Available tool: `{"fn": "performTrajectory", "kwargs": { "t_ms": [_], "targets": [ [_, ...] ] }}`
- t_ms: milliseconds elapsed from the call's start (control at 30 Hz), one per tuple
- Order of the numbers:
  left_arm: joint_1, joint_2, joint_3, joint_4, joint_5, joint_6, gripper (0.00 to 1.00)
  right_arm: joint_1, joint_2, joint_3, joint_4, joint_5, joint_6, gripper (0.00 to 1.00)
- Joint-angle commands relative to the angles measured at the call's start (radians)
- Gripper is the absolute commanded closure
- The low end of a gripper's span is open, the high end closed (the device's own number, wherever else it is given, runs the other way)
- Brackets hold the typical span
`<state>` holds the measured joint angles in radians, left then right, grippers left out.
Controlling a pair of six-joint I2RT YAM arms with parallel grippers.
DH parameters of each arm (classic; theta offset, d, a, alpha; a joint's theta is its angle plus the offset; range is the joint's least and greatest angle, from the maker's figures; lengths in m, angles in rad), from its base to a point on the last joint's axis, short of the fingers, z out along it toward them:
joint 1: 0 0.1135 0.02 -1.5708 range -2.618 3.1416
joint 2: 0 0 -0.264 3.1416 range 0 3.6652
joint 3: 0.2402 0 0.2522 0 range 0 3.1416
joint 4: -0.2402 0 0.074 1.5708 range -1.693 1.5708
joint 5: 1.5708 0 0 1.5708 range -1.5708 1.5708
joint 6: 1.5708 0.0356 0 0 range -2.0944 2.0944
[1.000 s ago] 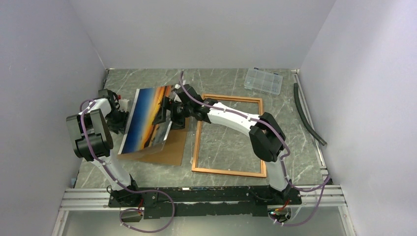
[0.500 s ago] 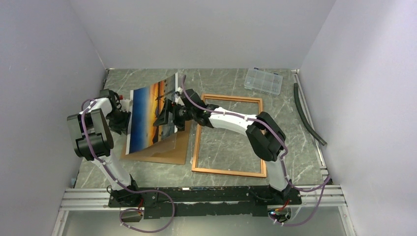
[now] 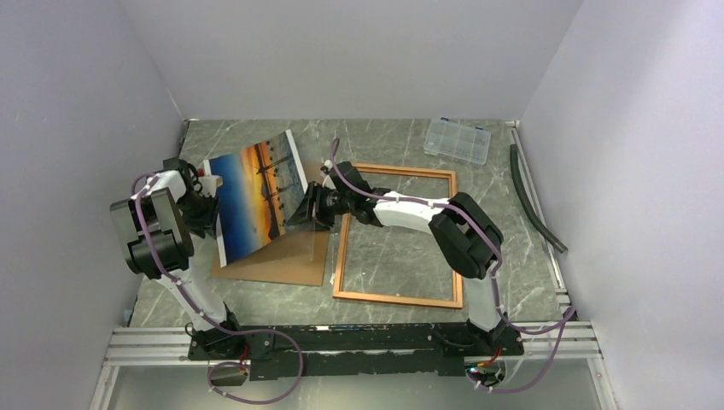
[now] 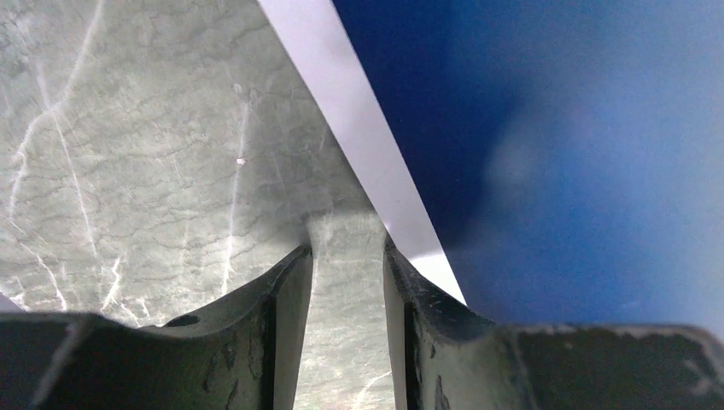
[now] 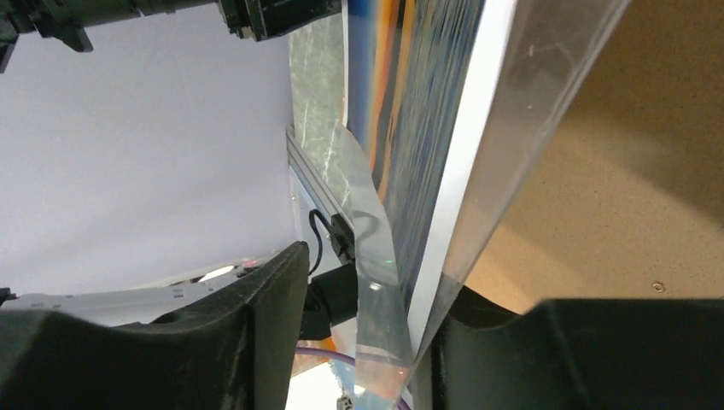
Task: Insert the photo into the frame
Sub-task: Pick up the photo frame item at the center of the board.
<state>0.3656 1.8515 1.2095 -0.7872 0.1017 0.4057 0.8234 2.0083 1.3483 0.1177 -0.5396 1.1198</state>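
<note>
The left arm [image 3: 158,235] stands folded with its elbow raised, and the left gripper [image 4: 347,248] points almost straight down, jaws partly apart. The right arm [image 3: 410,207] stretches low toward ten o'clock, the right gripper [image 5: 367,273] aimed at nine, jaws apart.

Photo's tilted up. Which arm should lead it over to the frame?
Right, probably. The right gripper straddles the photo's edge nearest the frame, which lies under that arm. The left gripper sits at the far edge, across the photo from the frame.
</note>
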Motion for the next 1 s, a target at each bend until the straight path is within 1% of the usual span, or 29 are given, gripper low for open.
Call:
{"fn": "performTrajectory", "kwargs": {
  "t_ms": [0,33,67,200,233,267,333,400,533,633,800,967],
  "targets": [
    [-0.014,0.044,-0.019,0.021,0.011,0.013,0.58,-0.002,-0.062,-0.021,0.098,-0.051,0.029,0.56],
    [-0.018,0.046,-0.025,0.025,0.005,0.014,0.58,-0.003,-0.061,-0.021,0.095,-0.056,0.029,0.58],
    [-0.021,0.046,-0.029,0.028,0.002,0.015,0.58,-0.004,-0.063,-0.022,0.088,-0.061,0.025,0.62],
    [-0.028,0.041,-0.03,0.032,-0.01,0.017,0.58,-0.014,-0.099,-0.056,0.069,-0.066,0.004,0.65],
    [-0.028,0.041,-0.03,0.034,-0.012,0.019,0.58,-0.017,-0.112,-0.069,0.06,-0.063,-0.006,0.67],
    [-0.029,0.041,-0.03,0.034,-0.012,0.021,0.58,-0.02,-0.125,-0.081,0.05,-0.057,-0.017,0.73],
    [-0.032,0.043,-0.031,0.035,-0.012,0.022,0.59,-0.029,-0.147,-0.105,0.034,-0.054,-0.031,0.89],
    [-0.037,0.043,-0.034,0.038,-0.017,0.025,0.59,-0.039,-0.161,-0.125,0.016,-0.056,-0.04,1.0],
    [-0.05,0.04,-0.045,0.043,-0.024,0.03,0.59,-0.055,-0.199,-0.156,-0.022,-0.041,-0.063,1.0],
    [-0.057,0.04,-0.043,0.041,-0.028,0.03,0.59,-0.064,-0.238,-0.157,-0.088,-0.025,-0.102,1.0],
    [-0.068,0.041,-0.04,0.04,-0.033,0.037,0.59,-0.082,-0.331,-0.151,-0.291,0.021,-0.196,1.0],
    [-0.092,0.052,-0.051,0.048,-0.058,0.048,0.59,-0.14,-0.445,-0.199,-0.435,0.045,-0.266,1.0]
  ]
}}
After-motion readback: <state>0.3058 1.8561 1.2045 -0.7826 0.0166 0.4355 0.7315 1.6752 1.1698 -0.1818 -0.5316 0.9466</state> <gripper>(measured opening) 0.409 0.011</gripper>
